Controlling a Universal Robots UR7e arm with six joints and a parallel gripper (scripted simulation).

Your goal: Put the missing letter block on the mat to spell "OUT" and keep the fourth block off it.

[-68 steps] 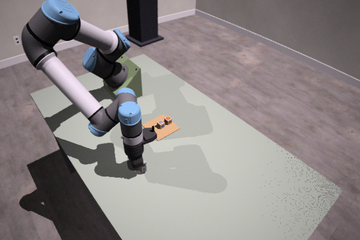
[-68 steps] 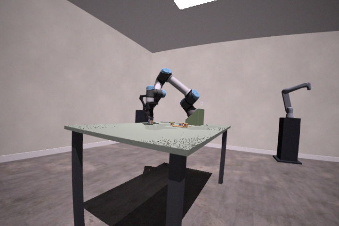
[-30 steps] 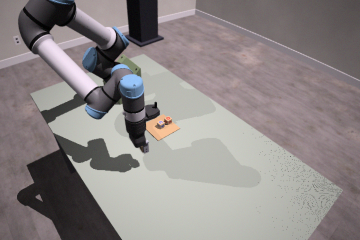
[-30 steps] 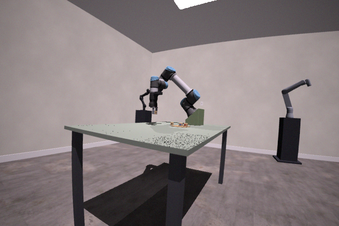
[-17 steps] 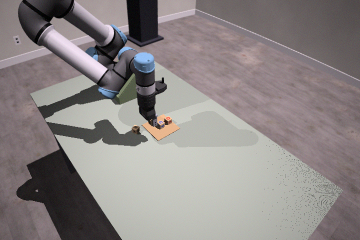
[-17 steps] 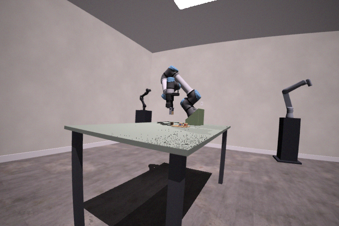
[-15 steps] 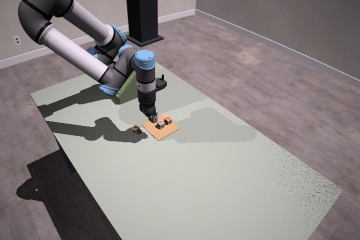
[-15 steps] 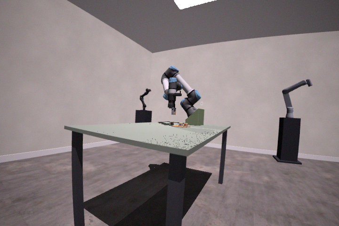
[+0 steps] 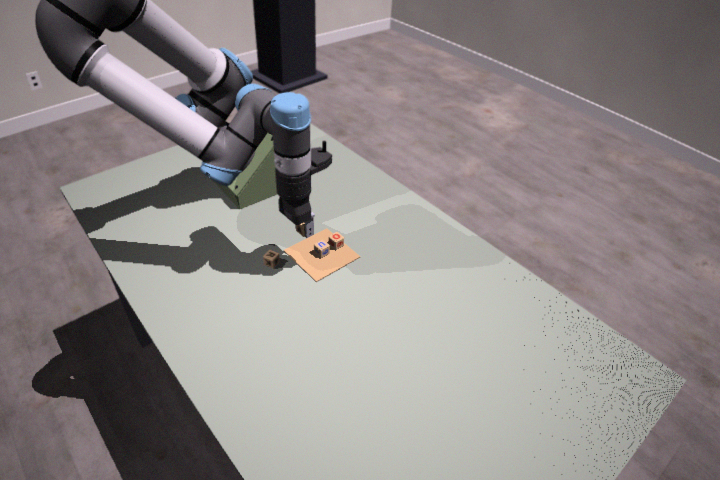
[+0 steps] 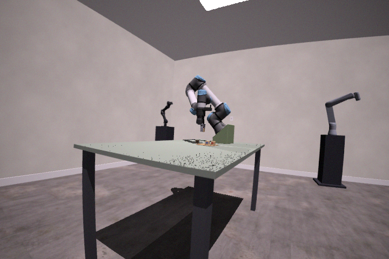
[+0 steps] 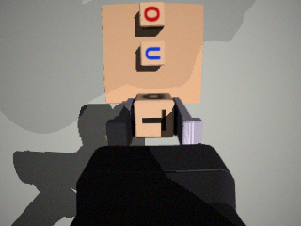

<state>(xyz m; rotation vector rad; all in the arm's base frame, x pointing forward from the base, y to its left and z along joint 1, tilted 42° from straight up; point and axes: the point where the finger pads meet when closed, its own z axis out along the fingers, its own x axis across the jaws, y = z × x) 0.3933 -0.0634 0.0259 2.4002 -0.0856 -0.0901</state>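
An orange mat (image 9: 325, 257) lies on the table; it also shows in the wrist view (image 11: 153, 51). On it sit a block with a red O (image 9: 336, 240) (image 11: 150, 15) and a block with a blue U (image 9: 321, 248) (image 11: 150, 56). My gripper (image 9: 305, 228) (image 11: 153, 109) is shut on a wooden block with a black T (image 11: 153, 119) and holds it above the mat's near edge, in line with the U and O. It is small in the exterior view (image 10: 202, 129). A fourth, dark-lettered block (image 9: 271, 258) lies on the table off the mat.
A green wedge-shaped base mount (image 9: 253, 178) stands behind the mat. The table's edges (image 9: 145, 339) lie far from the mat. Other robot arms on black pedestals (image 10: 332, 158) stand away from the table.
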